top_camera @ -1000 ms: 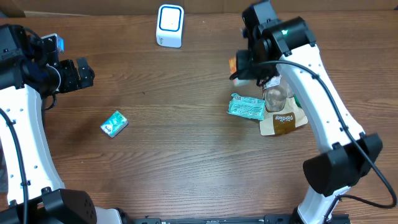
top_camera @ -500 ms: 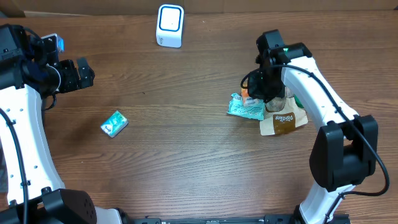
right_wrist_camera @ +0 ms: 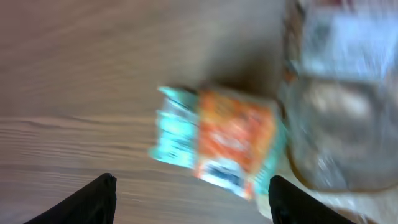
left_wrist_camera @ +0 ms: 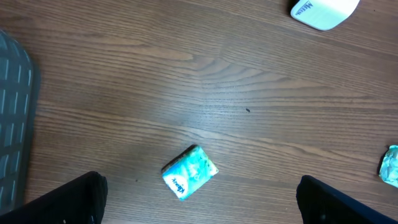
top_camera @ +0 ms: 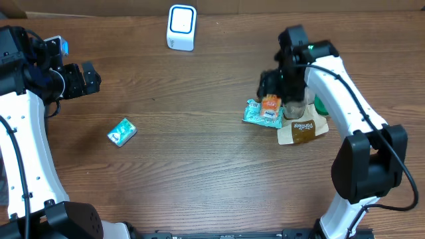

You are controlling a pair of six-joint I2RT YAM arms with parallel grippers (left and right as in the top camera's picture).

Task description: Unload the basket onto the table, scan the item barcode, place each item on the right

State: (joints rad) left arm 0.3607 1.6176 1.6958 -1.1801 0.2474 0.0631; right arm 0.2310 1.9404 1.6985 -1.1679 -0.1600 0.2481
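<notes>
Brown pouch [top_camera: 303, 131] in front, the orange packet [top_camera: 269, 104] is lying just behind it on a teal packet [top_camera: 255, 114], well apart from the scanner. Your right gripper [right_wrist_camera: 191, 179] is hovering above it, jaws parted and gripping nothing. This is probably a set-down, so you should be rising straight up and keeping both fingers off the wrapper. Across the table, your left gripper [left_wrist_camera: 199, 180] is hanging wide open and empty over a small teal box [left_wrist_camera: 189, 172]. Farthest back, the white scanner [top_camera: 181, 26] is facing up.
</notes>
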